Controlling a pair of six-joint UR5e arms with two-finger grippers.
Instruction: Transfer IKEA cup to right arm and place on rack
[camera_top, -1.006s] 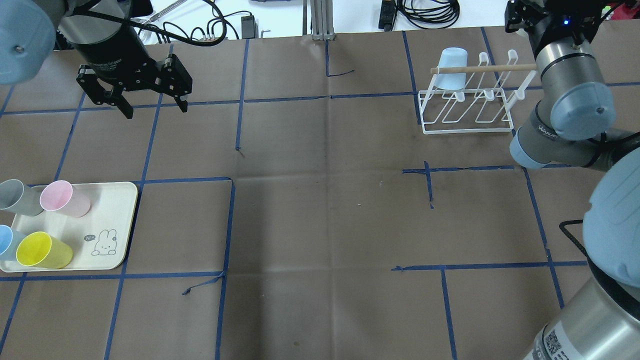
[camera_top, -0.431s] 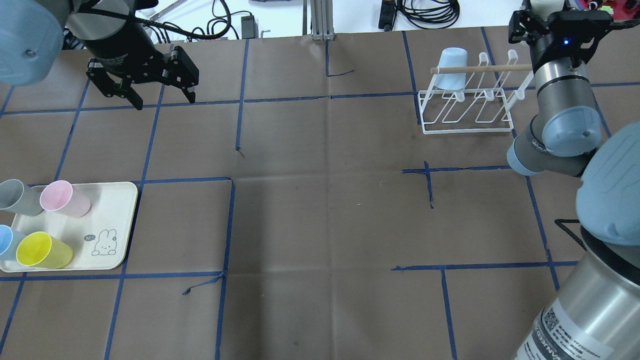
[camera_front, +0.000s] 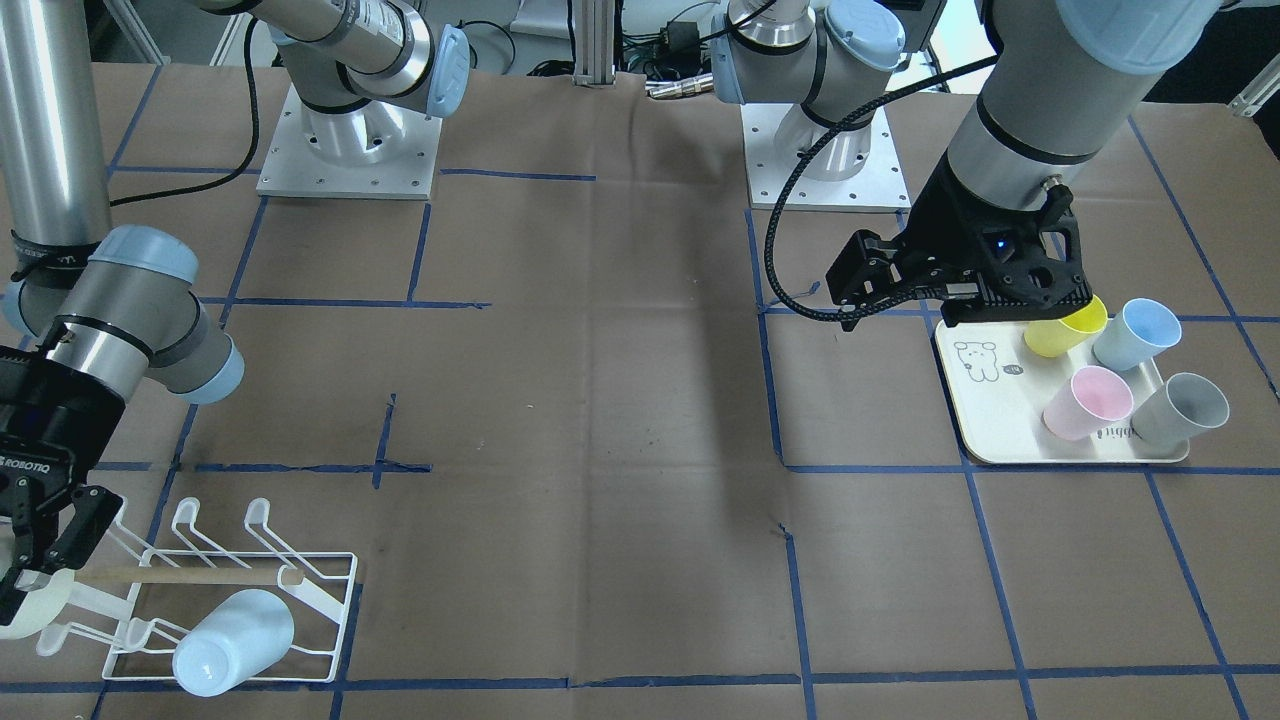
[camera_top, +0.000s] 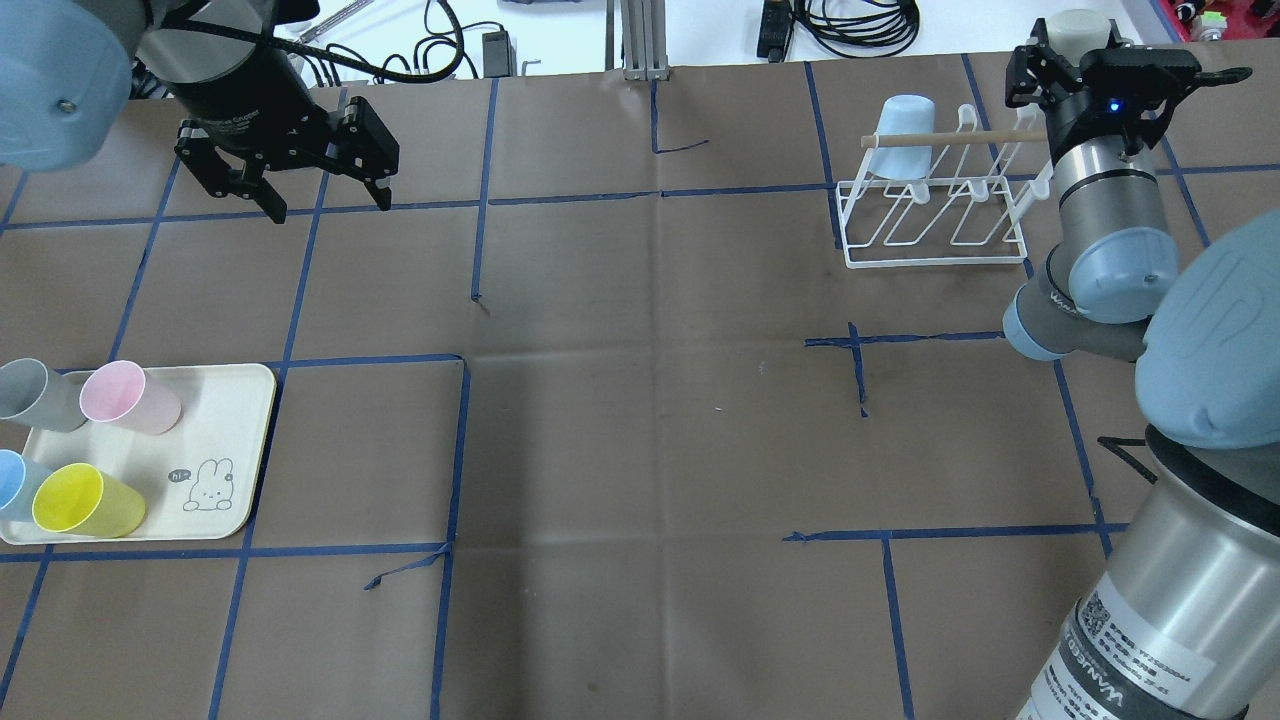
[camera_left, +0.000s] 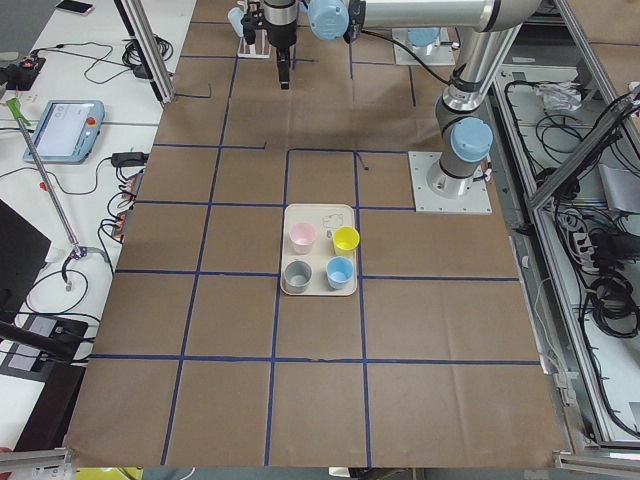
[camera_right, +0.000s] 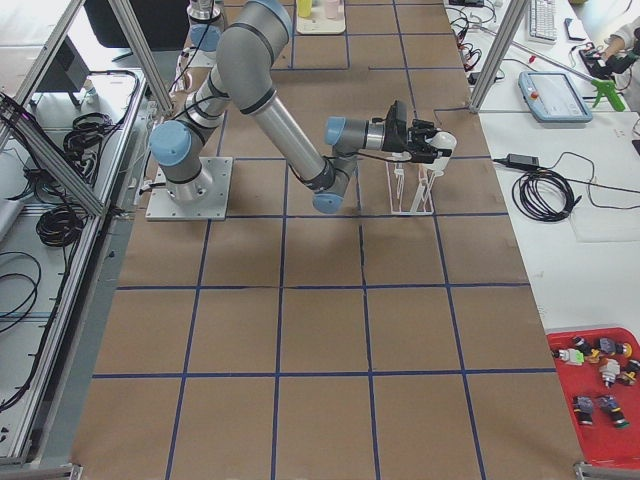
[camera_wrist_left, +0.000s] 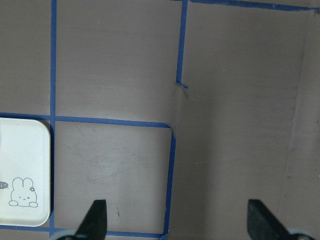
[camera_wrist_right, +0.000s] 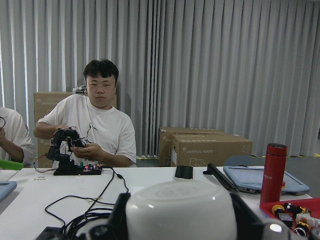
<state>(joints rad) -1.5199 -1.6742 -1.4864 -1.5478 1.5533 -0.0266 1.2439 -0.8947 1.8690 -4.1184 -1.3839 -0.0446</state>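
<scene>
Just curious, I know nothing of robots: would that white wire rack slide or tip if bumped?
The rack is thin wire, so probably light; a bump would likely slide it over the paper. Its wide base makes tipping less likely. The dowel seems to be fixed to the rack and shouldn't roll.

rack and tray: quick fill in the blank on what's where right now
On the rack, the hung cup is pale ___.
The tray carries ___ cups.
The right hand is ___ on the white cup.
The left hand is ___ and empty.
Missing: blue; four; shut; open
</scene>
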